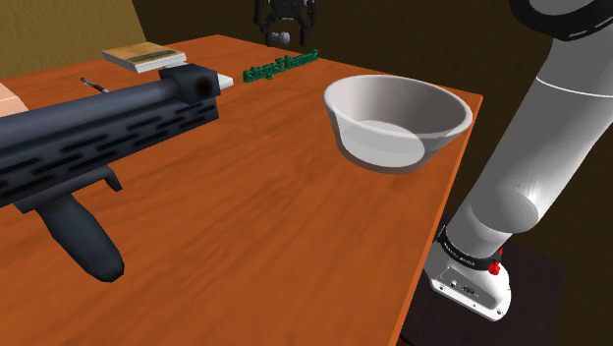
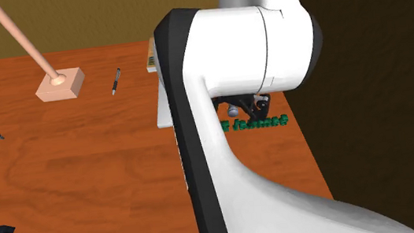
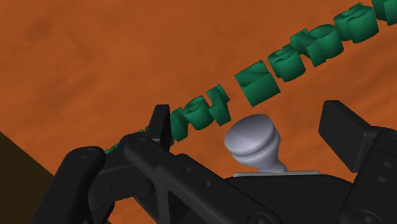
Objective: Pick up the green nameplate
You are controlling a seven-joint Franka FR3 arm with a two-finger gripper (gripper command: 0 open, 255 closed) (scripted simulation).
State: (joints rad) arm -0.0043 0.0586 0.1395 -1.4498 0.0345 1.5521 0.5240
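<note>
Green nameplate [image 1: 280, 66] lay flat at the shoulder view's upper middle. We saw the gripper [image 1: 285, 22] above it, fingers [image 3: 160, 123] apart and empty, likely to straddle it.

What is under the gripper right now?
The green nameplate lies on the wooden table below the open gripper. One end of it is covered by a finger and the gripper's body.
</note>
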